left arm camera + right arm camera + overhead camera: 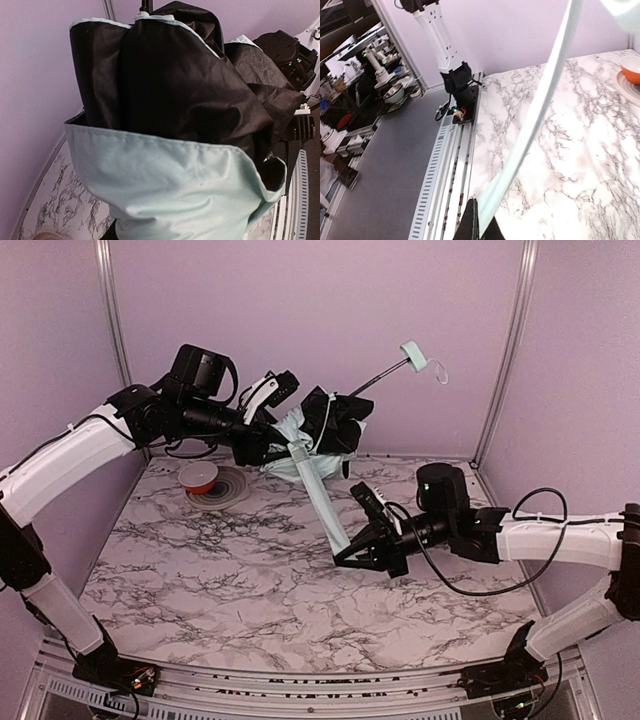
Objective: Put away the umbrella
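Note:
The umbrella [330, 425] is held up in the air at the back, a bunched bundle of pale mint fabric with a black lining. Its slim shaft [380, 375] slants up to the right and ends in the small pale green handle [413, 352]. My left gripper [283, 437] is at the bundle and the fabric hides its fingers. The canopy [175, 185] fills the left wrist view. A long pale mint fabric strip [322, 495] runs down from the bundle. My right gripper [345, 550] is shut on its lower end, well above the table. The strip [540, 115] sits between my black fingertips [470, 222].
An orange bowl [200, 476] sits on a grey plate [235, 492] at the back left of the marble table [250, 580]; the bowl also shows in the right wrist view [630, 70]. Purple walls close the back and sides. The left arm's base [457, 82] stands at the near rail.

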